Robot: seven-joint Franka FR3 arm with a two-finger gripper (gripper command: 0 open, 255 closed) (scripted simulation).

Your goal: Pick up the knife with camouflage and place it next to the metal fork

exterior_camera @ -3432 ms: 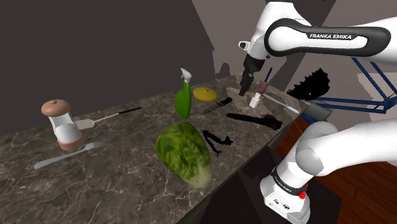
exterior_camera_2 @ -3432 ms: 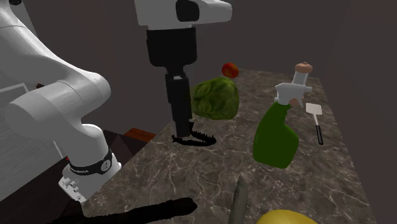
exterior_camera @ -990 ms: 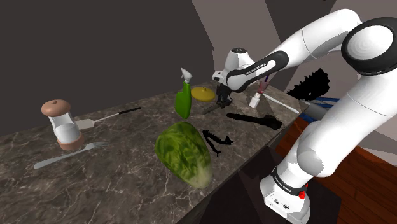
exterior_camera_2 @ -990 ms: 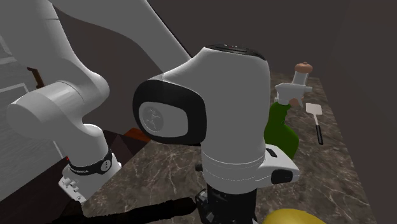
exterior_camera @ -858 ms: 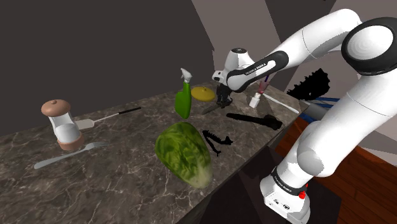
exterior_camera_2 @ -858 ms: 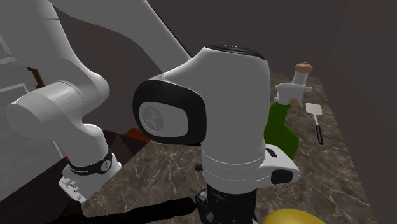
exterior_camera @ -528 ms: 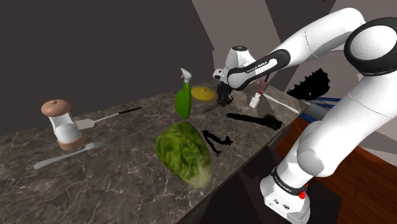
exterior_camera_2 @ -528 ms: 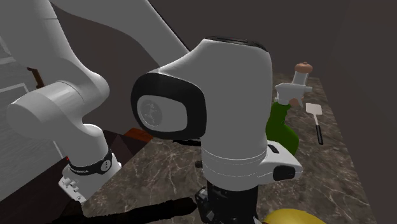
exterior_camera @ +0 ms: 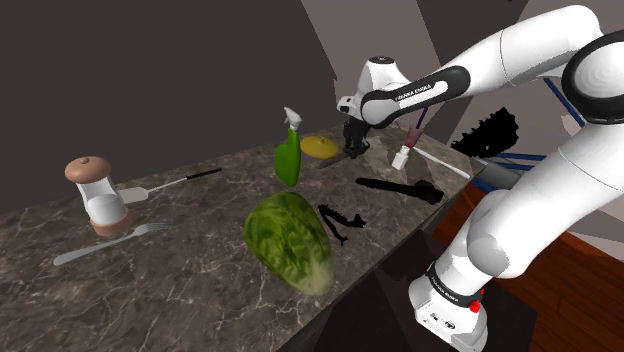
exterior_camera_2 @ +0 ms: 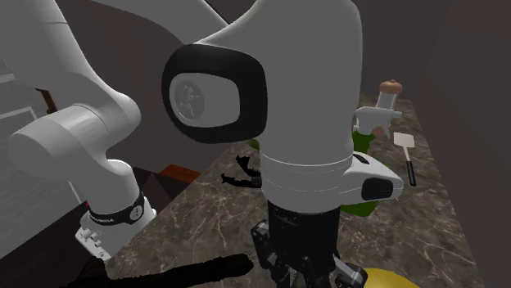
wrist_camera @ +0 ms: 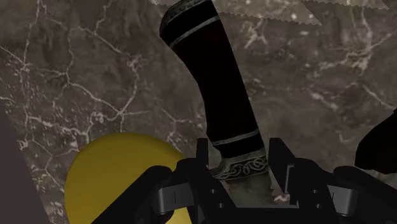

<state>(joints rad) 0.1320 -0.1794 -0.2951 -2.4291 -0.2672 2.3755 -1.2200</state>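
The claw (wrist_camera: 240, 167) is closed on the knife (wrist_camera: 215, 83), which is gripped between the two fingers (wrist_camera: 203, 158) at the patterned metal band of its handle (drawn black, with pale rings). A yellow disc (wrist_camera: 118, 175) is seen close beside the claw, on the dark marbled counter (wrist_camera: 76, 76). The fork (exterior_camera: 105, 242) is found at the counter's other end, toward the shoulder view's left, well apart from the knife and just beside a grinder (exterior_camera: 98, 195). A lettuce (exterior_camera: 290, 240) and a green spray bottle (exterior_camera: 289, 155) are placed between.
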